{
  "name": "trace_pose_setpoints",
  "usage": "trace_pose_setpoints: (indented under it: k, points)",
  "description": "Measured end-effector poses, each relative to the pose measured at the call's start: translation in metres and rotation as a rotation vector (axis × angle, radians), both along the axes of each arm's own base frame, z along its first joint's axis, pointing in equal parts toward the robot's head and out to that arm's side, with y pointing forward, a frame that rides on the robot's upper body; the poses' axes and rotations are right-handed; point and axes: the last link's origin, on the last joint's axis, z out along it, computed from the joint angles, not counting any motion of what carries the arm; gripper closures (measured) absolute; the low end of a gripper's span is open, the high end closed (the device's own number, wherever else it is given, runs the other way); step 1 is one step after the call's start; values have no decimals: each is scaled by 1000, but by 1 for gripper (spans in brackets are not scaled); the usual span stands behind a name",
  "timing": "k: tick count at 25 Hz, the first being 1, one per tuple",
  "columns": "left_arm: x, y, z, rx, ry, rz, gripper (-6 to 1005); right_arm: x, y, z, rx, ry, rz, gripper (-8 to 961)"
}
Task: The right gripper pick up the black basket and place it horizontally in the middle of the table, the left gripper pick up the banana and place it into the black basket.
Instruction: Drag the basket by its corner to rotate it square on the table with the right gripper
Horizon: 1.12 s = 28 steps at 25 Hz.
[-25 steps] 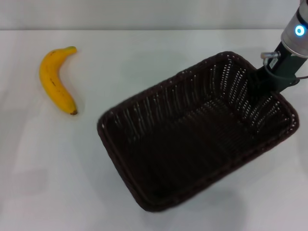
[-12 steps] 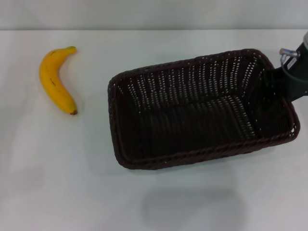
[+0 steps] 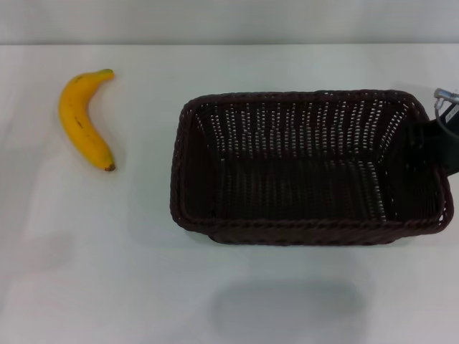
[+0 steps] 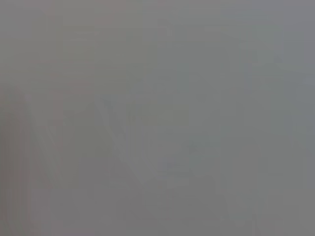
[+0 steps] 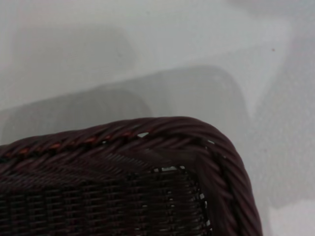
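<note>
The black basket [image 3: 287,233] stands level on the white table [image 3: 93,265], long side running left to right. My right gripper [image 3: 439,143] is at the basket's right end wall, shut on it, and mostly cut off by the picture's edge. The right wrist view shows one braided corner of the black basket [image 5: 162,130] close up on the table. The yellow banana [image 3: 82,118] lies on the table at the far left, well apart from the basket. My left gripper is out of view; its wrist view is a blank grey.
Bare white tabletop [image 3: 143,208] lies between the banana and the basket. The table's far edge meets a pale wall [image 3: 229,21] at the back.
The basket has swung from a diagonal tilt to lie level and horizontal, its left end moving back and right. My right gripper shifted right, toward the picture's edge. The banana has not moved.
</note>
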Motion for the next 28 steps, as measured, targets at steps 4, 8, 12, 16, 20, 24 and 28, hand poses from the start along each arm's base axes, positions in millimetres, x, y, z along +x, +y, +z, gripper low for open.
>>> trace_pose_setpoints:
  k: [4,8,12,16,20,24,28]
  points:
    - [1,7,0,-10,-6,6,122,-5,0,-6,-23,-25,49,828]
    - [2,10,0,-12,-7,5,122,-9,2,-11,-32,-57,111,828]
    - [3,12,1,-9,-8,2,122,-12,3,-13,-45,-82,142,830]
    - [4,13,1,-9,-6,0,122,-16,3,-17,-106,-101,163,832]
    - [5,15,2,-11,-3,-3,122,-18,4,-20,-107,-69,167,832]
    - [5,16,2,-12,-2,-4,122,-21,8,-19,-76,-7,172,769]
    - [5,15,2,-10,-3,-2,122,-18,9,-20,-79,-25,175,639]
